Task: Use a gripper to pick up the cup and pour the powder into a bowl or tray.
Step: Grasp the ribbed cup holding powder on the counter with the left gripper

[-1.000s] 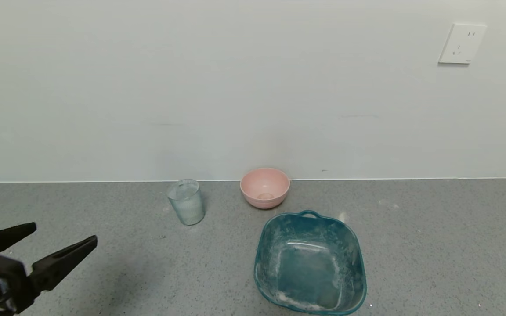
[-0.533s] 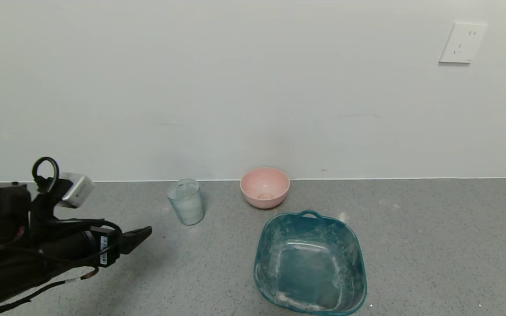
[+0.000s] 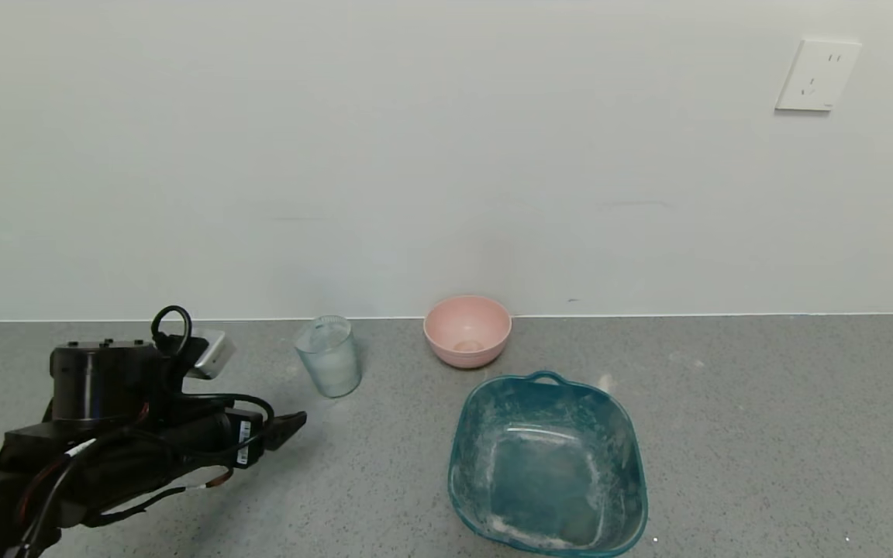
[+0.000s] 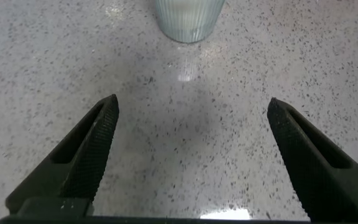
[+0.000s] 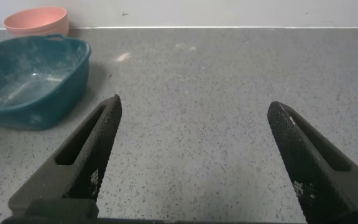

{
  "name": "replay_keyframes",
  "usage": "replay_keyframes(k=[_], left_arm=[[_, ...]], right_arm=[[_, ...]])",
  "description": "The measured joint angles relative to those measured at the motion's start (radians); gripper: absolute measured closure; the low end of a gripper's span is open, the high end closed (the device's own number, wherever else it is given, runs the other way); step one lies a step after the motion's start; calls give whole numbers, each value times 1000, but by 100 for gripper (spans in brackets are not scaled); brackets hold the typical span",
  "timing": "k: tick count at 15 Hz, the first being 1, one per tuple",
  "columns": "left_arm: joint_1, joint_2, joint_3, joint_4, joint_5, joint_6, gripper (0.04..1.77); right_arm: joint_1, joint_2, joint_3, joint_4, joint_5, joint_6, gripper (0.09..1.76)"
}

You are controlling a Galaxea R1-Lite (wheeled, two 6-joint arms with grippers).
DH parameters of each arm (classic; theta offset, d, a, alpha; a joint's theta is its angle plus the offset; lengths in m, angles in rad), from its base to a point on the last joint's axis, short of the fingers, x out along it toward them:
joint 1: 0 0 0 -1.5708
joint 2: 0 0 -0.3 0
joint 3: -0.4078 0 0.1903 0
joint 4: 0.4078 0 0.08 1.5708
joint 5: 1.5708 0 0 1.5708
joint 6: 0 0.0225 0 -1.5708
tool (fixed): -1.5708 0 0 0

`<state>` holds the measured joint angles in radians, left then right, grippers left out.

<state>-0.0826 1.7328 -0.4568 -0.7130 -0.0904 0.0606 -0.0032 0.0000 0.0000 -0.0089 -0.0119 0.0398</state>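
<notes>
The left gripper (image 3: 291, 425) was positioned low over the grey speckled countertop (image 3: 764, 434), on the robot's left side, pointing toward the cup (image 3: 328, 356) but well short of it. In the left wrist view its two black fingers (image 4: 89, 155) stood spread wide apart with bare counter between them and nothing held; the base of the cup (image 4: 188, 18) lay ahead of them, roughly centred on the gap. The cup stood upright on the counter near the wall, and the powder (image 3: 332, 373) showed as a whitish haze through the lower part of the ribbed glass. The pink bowl (image 3: 467, 331) sat to the cup's right, close to the wall and apart from it. A teal basin (image 3: 546, 465) with a handle, its inside dusted white, stood nearer the robot, just in front of the bowl. The right gripper (image 5: 191, 155) was out of the head view; its own wrist view showed it fully spread and holding nothing, over bare counter, with the basin (image 5: 33, 81) and bowl (image 5: 36, 20) farther off. A white wall socket (image 3: 817, 75) was mounted on the wall at upper right.
</notes>
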Motion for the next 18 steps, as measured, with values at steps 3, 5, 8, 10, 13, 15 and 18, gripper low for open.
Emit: replay_keyframes(k=[3, 5, 8, 10, 13, 15, 18], left_arm=[[-22, 105, 32, -189, 0, 0, 9], [-28, 177, 52, -319, 1, -1, 9], [-33, 281, 89, -543, 2, -10, 9], [-33, 338, 103, -639, 4, -10, 9], [-36, 383, 94, -657, 2, -35, 9], [-40, 402, 74, -670, 3, -39, 9], [-49, 435, 48, -687, 13, -41, 9]], right_arm=[[-1, 0, 0, 0, 0, 0, 14], [-1, 0, 0, 0, 0, 0, 14], [0, 0, 0, 0, 0, 0, 14], [0, 0, 0, 0, 0, 0, 14], [0, 0, 0, 0, 0, 0, 14], [0, 0, 0, 0, 0, 0, 14], [-1, 0, 0, 0, 0, 0, 14]])
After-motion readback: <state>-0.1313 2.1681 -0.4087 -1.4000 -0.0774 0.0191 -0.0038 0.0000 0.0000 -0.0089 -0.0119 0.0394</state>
